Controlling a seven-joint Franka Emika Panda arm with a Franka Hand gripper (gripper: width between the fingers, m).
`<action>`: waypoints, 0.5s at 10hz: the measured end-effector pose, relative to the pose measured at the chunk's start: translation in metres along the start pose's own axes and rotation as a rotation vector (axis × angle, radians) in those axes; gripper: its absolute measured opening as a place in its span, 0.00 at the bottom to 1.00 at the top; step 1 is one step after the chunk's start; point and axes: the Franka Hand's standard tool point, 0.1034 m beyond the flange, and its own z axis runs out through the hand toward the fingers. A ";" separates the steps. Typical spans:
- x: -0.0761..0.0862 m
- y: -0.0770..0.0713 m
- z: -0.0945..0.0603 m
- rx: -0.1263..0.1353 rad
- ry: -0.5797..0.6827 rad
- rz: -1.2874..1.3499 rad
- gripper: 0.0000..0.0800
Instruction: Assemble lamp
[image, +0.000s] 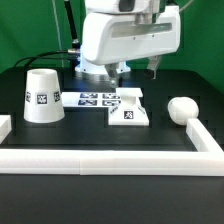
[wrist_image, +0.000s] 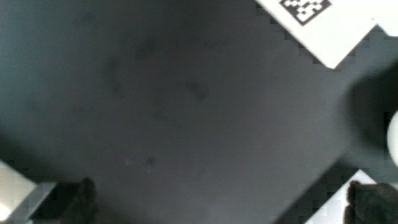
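In the exterior view the white cone shade (image: 42, 95) stands upright at the left. The square base (image: 130, 108) with a raised top stands in the middle, and the ball-headed bulb (image: 182, 108) lies on its side at the right. All three are apart on the black table. My gripper (image: 118, 72) hangs above the table behind the base, holding nothing. In the wrist view the gripper (wrist_image: 217, 205) is open over bare black table, with one dark finger (wrist_image: 63, 205) at each side. A white tagged corner (wrist_image: 311, 20) shows at the edge; I cannot tell which part it is.
The marker board (image: 95, 98) lies flat between the shade and the base. A long white rail (image: 110, 160) runs along the front and up both sides. A white curved edge (wrist_image: 393, 135) shows at the side of the wrist view.
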 end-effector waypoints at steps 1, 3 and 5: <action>0.001 0.000 0.000 0.000 0.001 0.044 0.88; 0.002 -0.002 0.000 0.007 0.003 0.165 0.88; 0.002 -0.003 0.000 0.009 0.003 0.270 0.88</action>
